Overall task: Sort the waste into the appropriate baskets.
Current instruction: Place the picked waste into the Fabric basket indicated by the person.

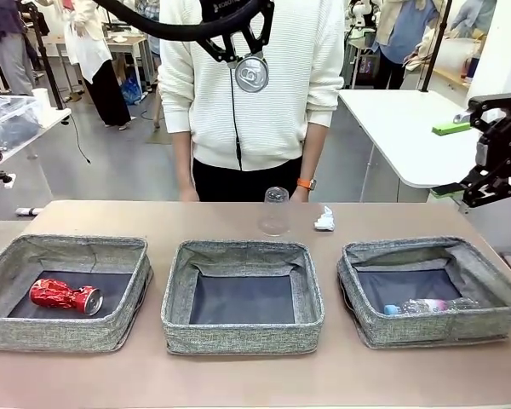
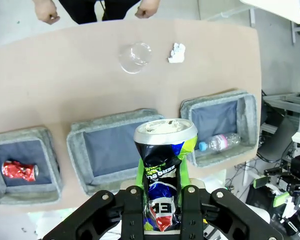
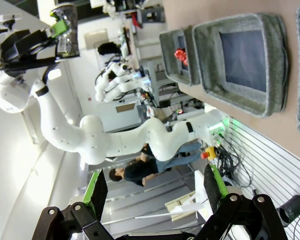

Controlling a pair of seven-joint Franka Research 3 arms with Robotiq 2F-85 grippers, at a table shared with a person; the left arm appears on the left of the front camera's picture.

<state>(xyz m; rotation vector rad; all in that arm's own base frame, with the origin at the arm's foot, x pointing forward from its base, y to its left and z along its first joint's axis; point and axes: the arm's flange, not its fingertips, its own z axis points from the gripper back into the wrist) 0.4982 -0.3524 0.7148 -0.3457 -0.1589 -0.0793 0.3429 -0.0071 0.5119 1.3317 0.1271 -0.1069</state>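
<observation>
Left gripper [image 2: 162,192] clamped on crushed printed can [image 2: 165,145], high above table [image 1: 111,217]; right gripper [image 3: 154,180] jaws apart, empty.

12 o'clock, high above table: left gripper [image 1: 249,58] clamped on drink can [image 1: 252,77], silver end toward camera.
3 o'clock, past table edge: right gripper [image 1: 451,159], jaws wide apart.
Near side, row of three baskets:
- 8 o'clock basket [image 1: 60,332]: crushed red can [image 1: 66,296] inside.
- 6 o'clock basket [image 1: 238,336]: dark lining showing.
- 4 o'clock basket [image 1: 443,328]: clear plastic bottle [image 1: 430,305] lying inside.

Clear plastic cup [image 1: 274,210] upside down just beyond middle basket; white paper wad [image 1: 325,220] near, at cup's 3 o'clock.
</observation>
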